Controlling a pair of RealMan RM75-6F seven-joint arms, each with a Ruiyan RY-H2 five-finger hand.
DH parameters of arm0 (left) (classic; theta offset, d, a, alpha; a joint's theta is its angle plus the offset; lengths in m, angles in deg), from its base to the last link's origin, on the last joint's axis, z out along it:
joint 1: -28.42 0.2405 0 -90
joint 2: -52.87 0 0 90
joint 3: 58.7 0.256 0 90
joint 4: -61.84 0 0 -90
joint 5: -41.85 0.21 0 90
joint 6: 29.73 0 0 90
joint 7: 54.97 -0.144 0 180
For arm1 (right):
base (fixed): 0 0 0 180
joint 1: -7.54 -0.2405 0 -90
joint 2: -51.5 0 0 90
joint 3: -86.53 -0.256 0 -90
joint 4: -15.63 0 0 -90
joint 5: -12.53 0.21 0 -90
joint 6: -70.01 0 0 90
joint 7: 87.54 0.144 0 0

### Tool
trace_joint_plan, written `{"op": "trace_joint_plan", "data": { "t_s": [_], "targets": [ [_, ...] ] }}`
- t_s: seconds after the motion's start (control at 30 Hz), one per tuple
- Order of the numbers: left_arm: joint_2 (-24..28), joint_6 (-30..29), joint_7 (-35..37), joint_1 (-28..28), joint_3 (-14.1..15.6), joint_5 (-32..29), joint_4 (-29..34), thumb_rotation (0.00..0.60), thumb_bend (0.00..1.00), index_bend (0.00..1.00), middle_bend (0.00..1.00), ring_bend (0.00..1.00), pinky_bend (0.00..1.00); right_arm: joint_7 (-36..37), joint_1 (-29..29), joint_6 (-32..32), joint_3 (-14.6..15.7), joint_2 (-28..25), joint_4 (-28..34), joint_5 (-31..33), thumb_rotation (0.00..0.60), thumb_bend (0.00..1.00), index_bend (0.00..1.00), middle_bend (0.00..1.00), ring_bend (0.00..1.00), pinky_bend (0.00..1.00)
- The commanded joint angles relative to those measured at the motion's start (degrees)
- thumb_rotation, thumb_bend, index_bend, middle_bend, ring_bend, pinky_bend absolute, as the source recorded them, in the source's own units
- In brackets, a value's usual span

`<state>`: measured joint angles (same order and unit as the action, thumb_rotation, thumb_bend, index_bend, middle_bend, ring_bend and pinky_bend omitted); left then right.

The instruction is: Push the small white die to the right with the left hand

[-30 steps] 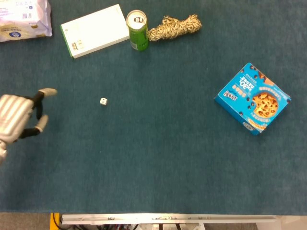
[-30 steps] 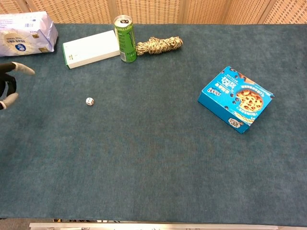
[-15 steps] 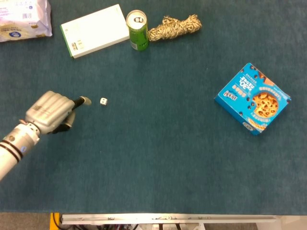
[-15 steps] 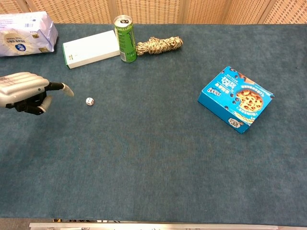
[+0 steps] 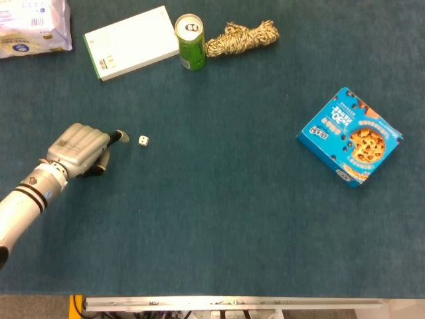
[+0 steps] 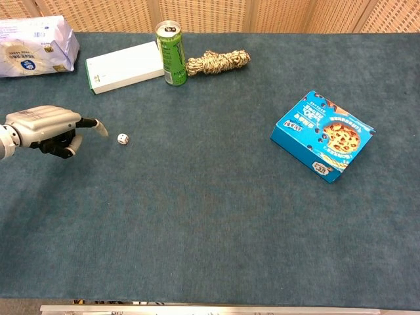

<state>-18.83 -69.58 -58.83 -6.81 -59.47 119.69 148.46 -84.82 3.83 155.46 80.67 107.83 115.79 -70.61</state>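
Small white die [image 5: 143, 140] with dark pips, lying flat on teal cloth-covered surface [image 5: 219, 219], left half, a little toward far edge. Sits square-on, one pip face up; pip count too small to read. Free-standing, touching nothing. In chest view same die [image 6: 123, 138] just right of left hand [image 6: 46, 128], narrow gap between.

Matt teal cloth table [image 5: 219, 226], glossy cardboard cookie box [image 5: 350, 136], fibrous rope bundle [image 5: 240, 38].

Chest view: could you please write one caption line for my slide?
Left hand, fingers curled, one extended toward the small white die, not yet touching it.
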Motion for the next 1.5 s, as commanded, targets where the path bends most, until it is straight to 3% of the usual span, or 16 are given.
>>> {"op": "trace_joint_plan", "data": {
  "t_s": [0.03,0.7,1.23,1.5],
  "targets": [
    [-0.6,0.4,0.3,-0.4,0.0,-0.7,-0.6,0.600,0.80,0.22,1.00,0.98,0.85,0.1,0.1,0.1,0.0,0.0,0.0,0.0,0.600,0.35,0.22,0.30,0.16,0.20],
    [-3.6,2.1,2.1,-3.1,-0.1,-3.3,-1.3,0.600,0.80,0.22,1.00,0.98,0.85,1.8,0.6,0.2,0.2,0.2,-1.5,0.0,0.600,0.35,0.22,0.30,0.16,0.20],
    [-3.3,-0.8,1.3,-4.0,-0.3,-2.3,3.7,0.600,0.80,0.19,1.00,0.98,0.85,3.1,1.0,0.3,0.3,0.6,-2.8,0.3,0.600,0.35,0.22,0.30,0.16,0.20],
    [-2.4,-0.5,-1.0,-3.9,1.0,-4.2,3.5,0.600,0.80,0.19,1.00,0.98,0.85,3.6,0.8,-0.1,0.3,1.1,-3.3,0.3,0.600,0.35,0.22,0.30,0.16,0.20]
  ]
}}
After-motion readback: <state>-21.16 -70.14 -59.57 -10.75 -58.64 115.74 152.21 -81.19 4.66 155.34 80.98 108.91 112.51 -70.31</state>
